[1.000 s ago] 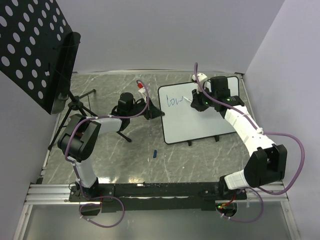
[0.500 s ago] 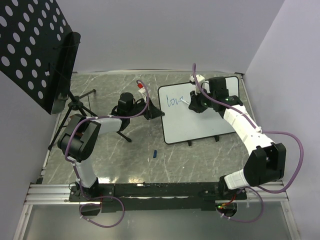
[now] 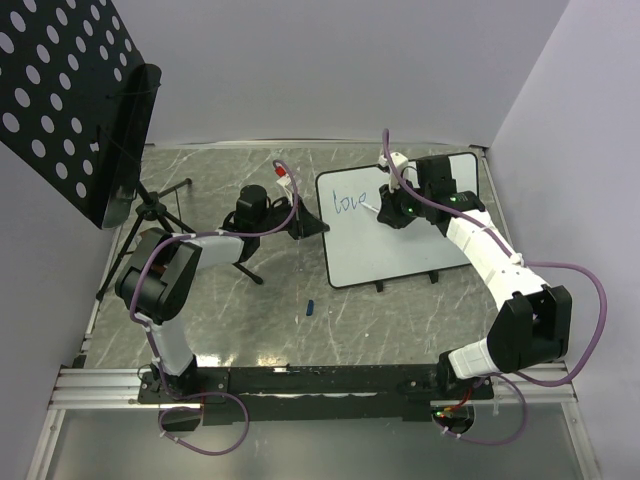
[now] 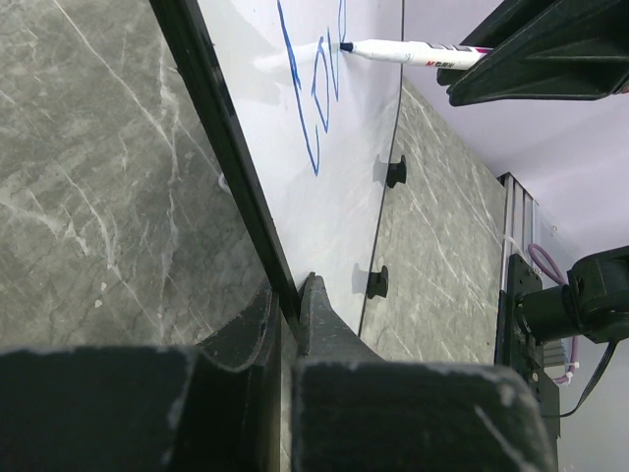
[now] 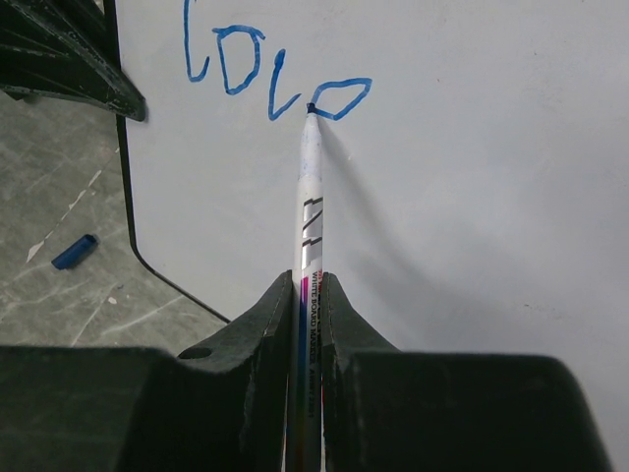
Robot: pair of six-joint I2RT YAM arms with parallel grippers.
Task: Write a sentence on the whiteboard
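Right jaws clamped tight on the marker (image 5: 309,187), barrel running straight out between them. Left jaws pinched on the left rim of the whiteboard (image 3: 400,255), holding it steady. The board sits right of centre on the desk (image 3: 230,310), slightly skewed, with its small black feet showing at the near edge.

Progress: early. One blue word (image 5: 265,79), which reads like "love", is at the board's upper left. The marker tip (image 5: 311,108) touches the start of the last letter's loop, so that letter still lacks its lower curve. The rest of the sentence is not yet written, and most of the board to the right and below is bare white.

Pose: the right arm (image 3: 480,250) reaches up from the near right, elbow bent, wrist over the board's top middle, marker pointing back toward the word. The left arm (image 3: 215,245) stretches low across the desk to the board's left edge. A blue cap (image 5: 75,251) lies on the desk, off the board.
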